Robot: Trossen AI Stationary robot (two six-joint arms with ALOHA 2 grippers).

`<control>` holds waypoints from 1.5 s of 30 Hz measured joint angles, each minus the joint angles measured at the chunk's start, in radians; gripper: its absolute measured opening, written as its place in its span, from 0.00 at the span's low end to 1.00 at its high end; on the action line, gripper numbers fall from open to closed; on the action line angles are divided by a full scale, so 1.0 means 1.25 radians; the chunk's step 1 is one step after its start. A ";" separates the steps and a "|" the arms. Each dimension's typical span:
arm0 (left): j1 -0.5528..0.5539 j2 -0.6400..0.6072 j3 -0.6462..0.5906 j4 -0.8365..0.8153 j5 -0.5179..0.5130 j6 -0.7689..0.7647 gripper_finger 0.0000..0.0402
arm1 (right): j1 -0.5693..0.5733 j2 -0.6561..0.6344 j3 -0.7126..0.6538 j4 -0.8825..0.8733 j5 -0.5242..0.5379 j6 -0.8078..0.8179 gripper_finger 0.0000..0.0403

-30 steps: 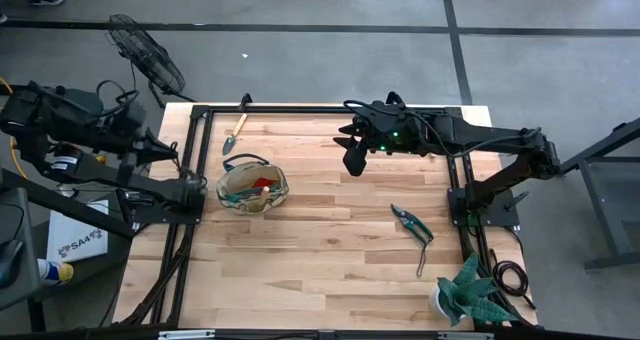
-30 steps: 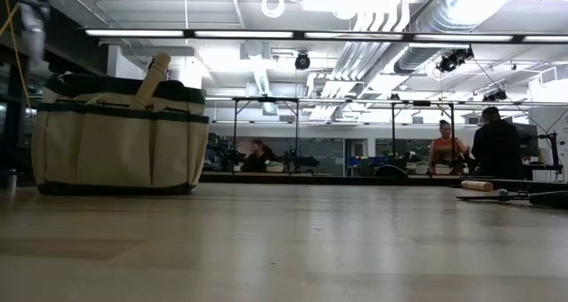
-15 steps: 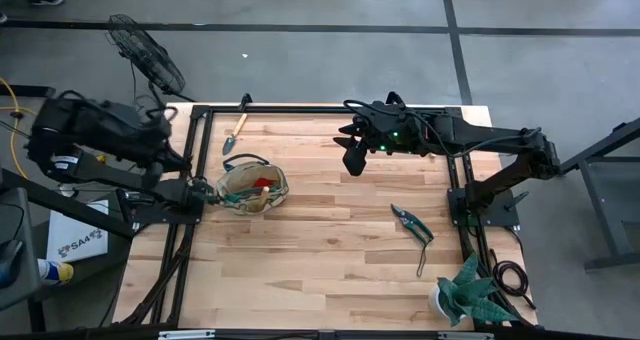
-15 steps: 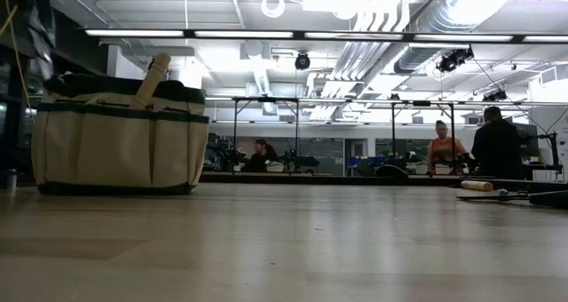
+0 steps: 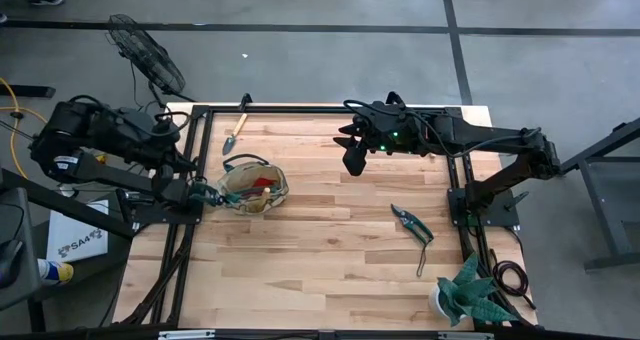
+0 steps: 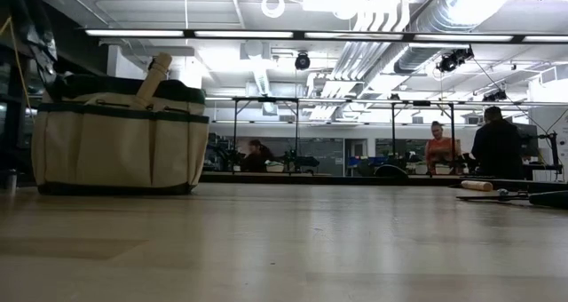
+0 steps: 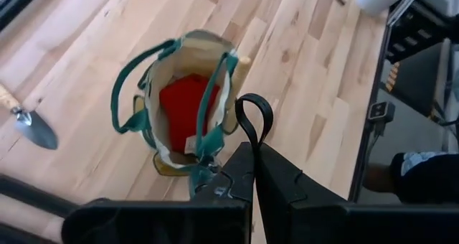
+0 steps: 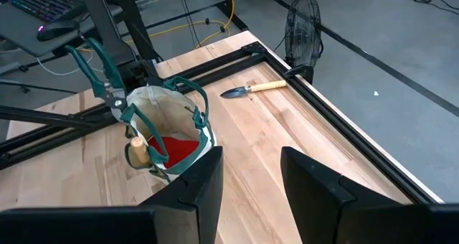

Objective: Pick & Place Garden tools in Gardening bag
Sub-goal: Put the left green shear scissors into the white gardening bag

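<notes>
Left gripper (image 5: 200, 193), fingers closed, at the near rim of the gardening bag (image 5: 281, 188). It appears to clamp a pair of green-handled pruning shears (image 8: 97, 66), handles up and blades down at the bag's edge, though the contact itself is hidden. Inside the bag lies a red folded item (image 7: 185, 104); a wooden handle (image 8: 136, 149) stands in an outside pocket.

Risks, as judged: released here, the shears may catch a looped bag handle or drop outside the rim; the soft wall may fold or the bag tip if pushed.

Right gripper (image 8: 251, 179), jaws partly open and empty, hovers over the table's far middle.

Wooden-slat table (image 5: 320, 260): second shears (image 5: 410, 223) lie loose toward the right, well apart from the bag; a wooden-handled trowel (image 5: 237, 130) lies beyond the bag; a potted plant (image 5: 468, 292) stands at the right corner.

Beyond: a floor fan (image 5: 145, 52), workshop benches, people (image 6: 444, 144) at the back.
</notes>
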 joint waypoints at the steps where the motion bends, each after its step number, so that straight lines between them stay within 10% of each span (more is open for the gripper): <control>1: 0.000 0.000 0.013 0.000 0.000 0.003 0.00 | 0.000 0.000 0.000 0.000 0.000 0.000 0.33; 31: 0.000 0.009 0.091 0.001 -0.063 0.025 0.00 | 0.000 0.000 0.001 0.000 0.001 0.000 0.33; 45: 0.000 -0.001 -0.031 0.001 -0.054 0.045 0.00 | 0.000 0.000 0.001 0.000 0.001 0.000 0.33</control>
